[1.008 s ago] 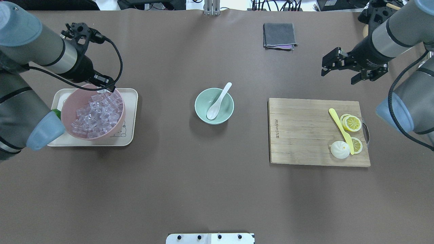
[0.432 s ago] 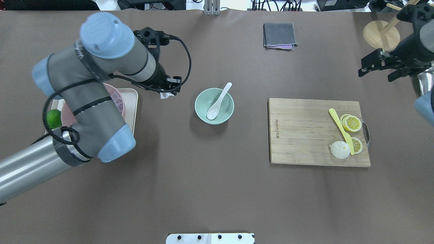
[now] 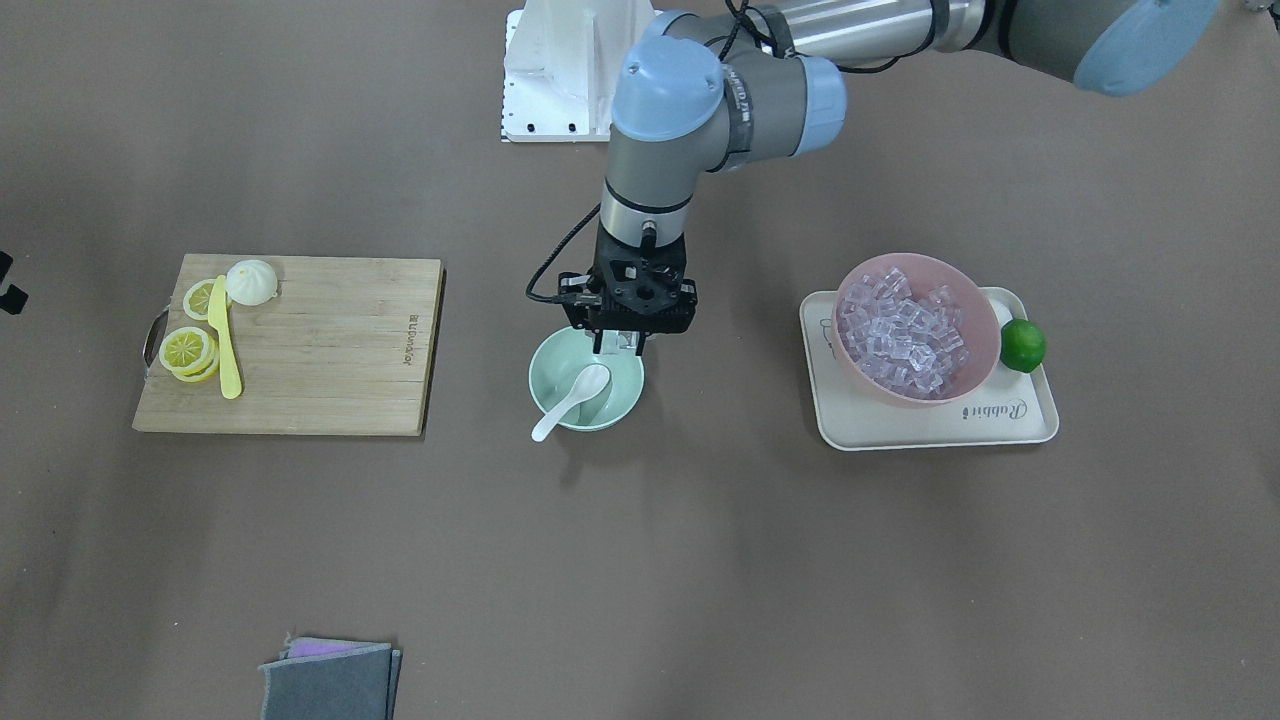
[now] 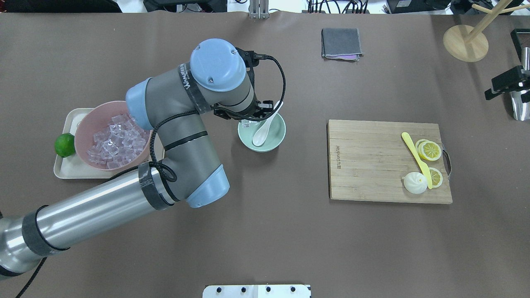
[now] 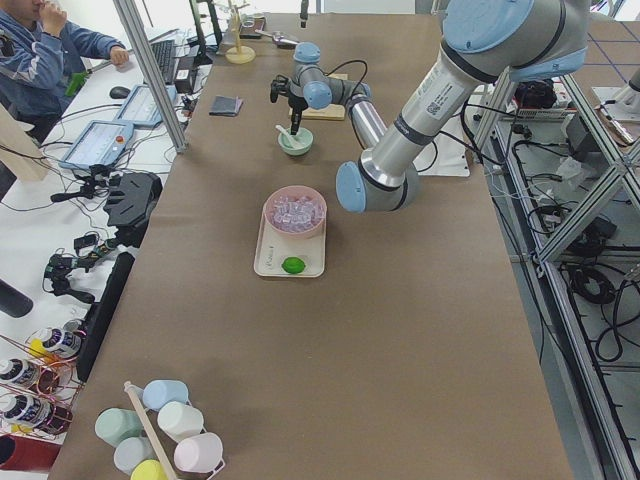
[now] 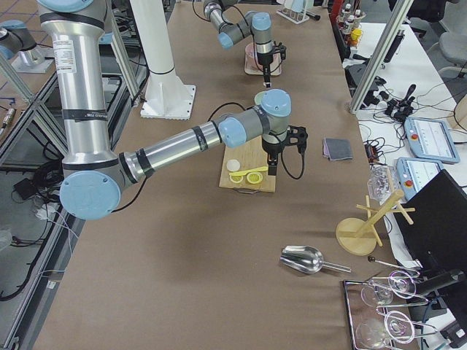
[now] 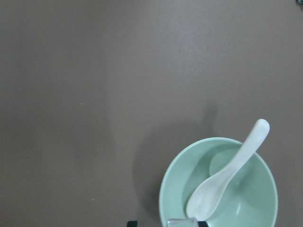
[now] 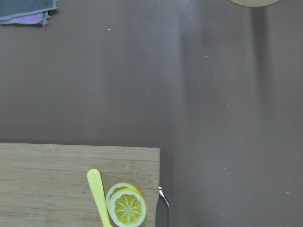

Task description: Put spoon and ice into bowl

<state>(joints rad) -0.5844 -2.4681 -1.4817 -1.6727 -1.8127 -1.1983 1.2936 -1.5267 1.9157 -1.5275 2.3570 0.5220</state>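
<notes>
The mint-green bowl (image 4: 276,142) stands mid-table with the white spoon (image 4: 265,126) lying in it, its handle over the far rim. My left gripper (image 3: 621,347) hangs over the bowl's near-left part, shut on a clear ice cube (image 4: 247,123); the cube shows at the bottom edge of the left wrist view (image 7: 182,222), just below the spoon's scoop (image 7: 208,201). The bowl (image 3: 550,372) holds no loose ice that I can see. Several more ice cubes (image 4: 118,140) fill the pink bowl (image 4: 89,124). My right gripper (image 4: 506,97) is open and empty at the table's far right edge.
The pink bowl sits on a cream tray (image 4: 72,171) with a lime (image 4: 65,145). A wooden cutting board (image 4: 372,161) holds a yellow knife (image 4: 416,159), lemon slices (image 4: 430,150) and a bun (image 4: 415,183). A grey cloth (image 4: 341,42) and a wooden stand (image 4: 466,41) lie at the back.
My left arm has swung right from the pink bowl to above the mint-green bowl, carrying an ice cube. My right arm has drawn back to the right edge.
</notes>
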